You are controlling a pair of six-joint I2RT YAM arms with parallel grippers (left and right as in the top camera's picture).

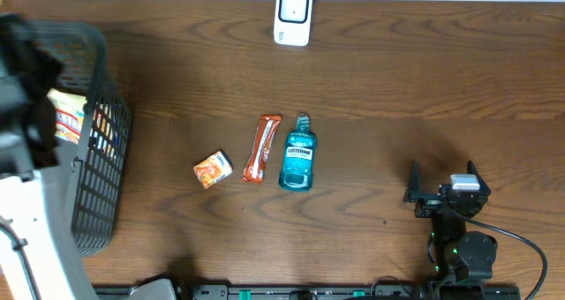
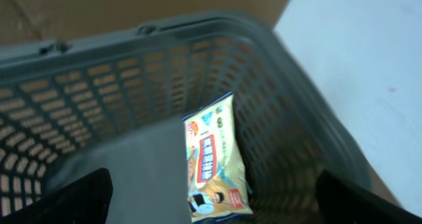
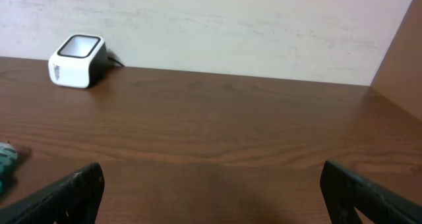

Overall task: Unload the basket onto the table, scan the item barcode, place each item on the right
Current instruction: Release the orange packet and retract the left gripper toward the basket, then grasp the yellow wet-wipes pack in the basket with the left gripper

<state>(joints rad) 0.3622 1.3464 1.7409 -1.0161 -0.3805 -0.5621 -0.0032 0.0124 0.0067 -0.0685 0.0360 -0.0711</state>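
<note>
Three items lie mid-table in a row: small orange packet (image 1: pixel 213 169) on the L, red-orange snack bar (image 1: pixel 261 148) in the middle, blue mouthwash bottle (image 1: pixel 297 159) just beside it on the R, w/ the white scanner (image 1: pixel 292 16) well apart at the far edge. L gripper (image 2: pixel 211 186) hangs over the grey basket (image 2: pixel 198 23) at the table's (image 1: pixel 424 88) L end, fingers spread wide & holding nothing, a yellow snack pack (image 2: pixel 214 161) lying on the basket floor below. R gripper (image 1: pixel 444 178) sits near the front R, fingers also wide apart & empty.
</note>
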